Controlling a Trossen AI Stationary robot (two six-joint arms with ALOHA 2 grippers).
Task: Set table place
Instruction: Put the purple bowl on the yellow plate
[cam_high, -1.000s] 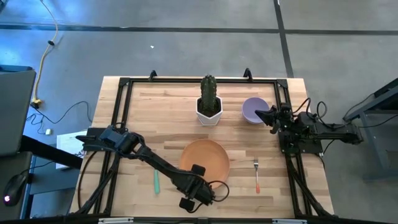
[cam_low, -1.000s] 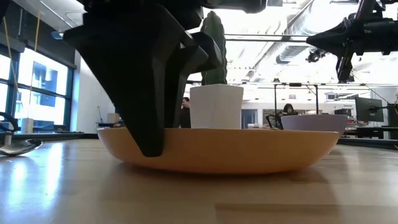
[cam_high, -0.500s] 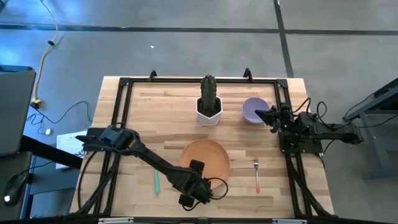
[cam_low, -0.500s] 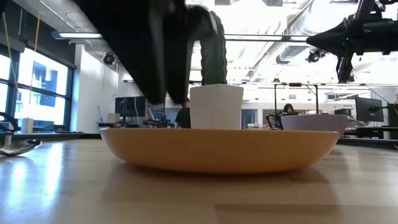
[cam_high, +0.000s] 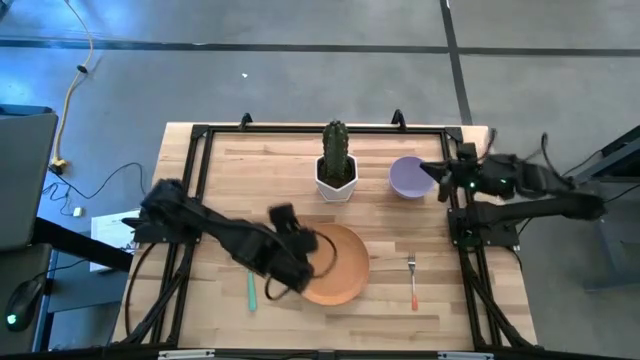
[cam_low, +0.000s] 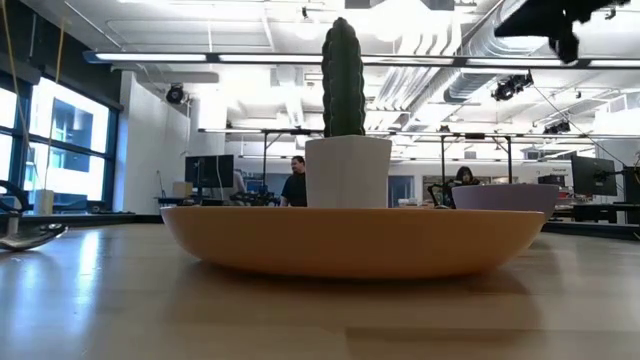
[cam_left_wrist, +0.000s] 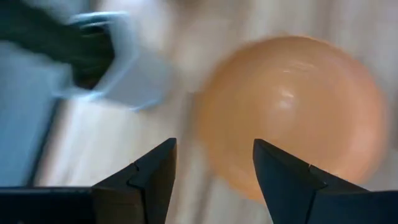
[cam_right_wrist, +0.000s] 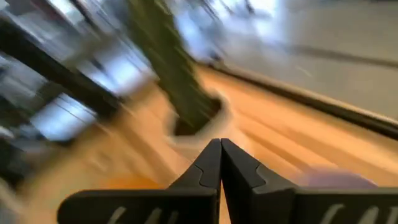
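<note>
A: Fingers? The left gripper (cam_high: 312, 243), fingers apart and empty, is over the left edge of the orange plate (cam_high: 335, 265); the right gripper (cam_high: 427, 169), fingers together, is beside the lavender bowl (cam_high: 408, 178).

B: Handling?

A: The bowl at the desk's (cam_high: 230, 200) back right looks light, rigid, maybe slick; pinch its rim.
</note>
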